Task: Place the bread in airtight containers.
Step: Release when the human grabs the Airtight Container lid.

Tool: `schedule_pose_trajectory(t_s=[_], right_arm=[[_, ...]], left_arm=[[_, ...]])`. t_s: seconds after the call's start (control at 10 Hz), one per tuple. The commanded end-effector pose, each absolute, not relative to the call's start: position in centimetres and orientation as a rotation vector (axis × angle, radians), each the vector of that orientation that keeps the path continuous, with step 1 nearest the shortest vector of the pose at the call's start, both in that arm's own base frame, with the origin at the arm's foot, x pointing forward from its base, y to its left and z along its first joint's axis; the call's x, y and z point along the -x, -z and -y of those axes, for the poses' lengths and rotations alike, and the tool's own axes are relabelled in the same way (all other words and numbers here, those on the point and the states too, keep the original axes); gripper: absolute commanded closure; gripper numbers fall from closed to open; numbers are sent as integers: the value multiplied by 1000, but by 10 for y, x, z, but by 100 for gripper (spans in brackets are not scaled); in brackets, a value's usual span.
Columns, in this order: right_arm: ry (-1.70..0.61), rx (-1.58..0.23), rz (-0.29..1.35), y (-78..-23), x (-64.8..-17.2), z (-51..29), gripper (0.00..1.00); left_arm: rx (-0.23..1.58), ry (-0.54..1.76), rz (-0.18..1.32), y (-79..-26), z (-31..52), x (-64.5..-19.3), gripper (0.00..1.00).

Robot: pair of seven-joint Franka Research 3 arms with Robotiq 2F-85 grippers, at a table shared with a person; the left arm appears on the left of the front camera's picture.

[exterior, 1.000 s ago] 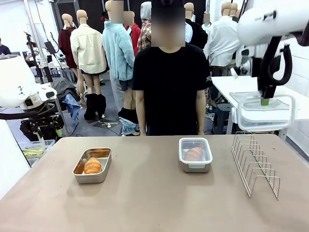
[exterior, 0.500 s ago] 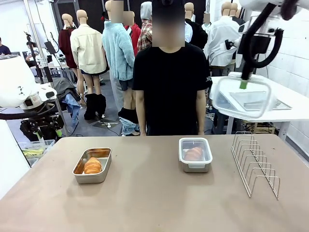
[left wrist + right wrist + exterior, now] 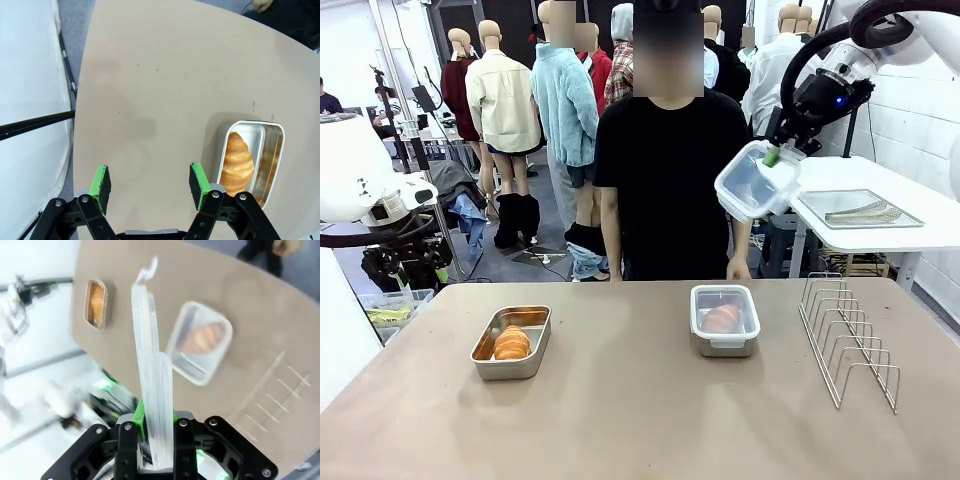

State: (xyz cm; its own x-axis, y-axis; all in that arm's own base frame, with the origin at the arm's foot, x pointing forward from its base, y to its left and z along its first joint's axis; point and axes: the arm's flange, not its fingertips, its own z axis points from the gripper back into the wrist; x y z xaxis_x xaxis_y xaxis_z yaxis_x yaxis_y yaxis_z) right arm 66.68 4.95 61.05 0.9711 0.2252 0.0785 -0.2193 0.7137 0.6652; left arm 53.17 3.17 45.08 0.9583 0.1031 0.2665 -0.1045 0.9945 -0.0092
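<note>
The table (image 3: pixel 640 420) is showing a matt, smooth tan surface, barely reflecting anything. The open tin (image 3: pixel 512 342) is gleaming as brushed stainless steel, its inner walls picking up an orange glow from the croissant (image 3: pixel 512 343), whose ridged crust is looking golden with a slight sheen. The second tin (image 3: pixel 724 320) is sitting under a clear, glossy plastic lid, the pastry (image 3: pixel 722 318) showing hazily through it. The right gripper (image 3: pixel 772 156), matt black with green pads, is clamping another clear plastic lid (image 3: pixel 752 180), translucent and catching light. The wire rack (image 3: pixel 848 338) is shining as thin polished metal.
</note>
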Motion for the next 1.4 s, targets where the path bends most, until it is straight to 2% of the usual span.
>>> schedule_pose_trajectory(t_s=[0.0, 0.3, 0.5, 0.6, 1.3], right_arm=[[-84, -807, 96, -616, -692, -59, 100], [93, -726, 163, -594, -708, -67, 100], [48, -667, 151, -584, -707, -72, 100], [42, -751, 166, -593, -714, -63, 100], [42, -751, 166, -593, -714, -63, 100]], left_arm=[[-5, -106, 271, -452, -32, -531, 18], [-5, -106, 271, -452, -32, -531, 18], [-5, -106, 271, -452, -32, -531, 18], [-5, -106, 271, -452, -32, -531, 18], [-5, -106, 271, -452, -32, -531, 18]])
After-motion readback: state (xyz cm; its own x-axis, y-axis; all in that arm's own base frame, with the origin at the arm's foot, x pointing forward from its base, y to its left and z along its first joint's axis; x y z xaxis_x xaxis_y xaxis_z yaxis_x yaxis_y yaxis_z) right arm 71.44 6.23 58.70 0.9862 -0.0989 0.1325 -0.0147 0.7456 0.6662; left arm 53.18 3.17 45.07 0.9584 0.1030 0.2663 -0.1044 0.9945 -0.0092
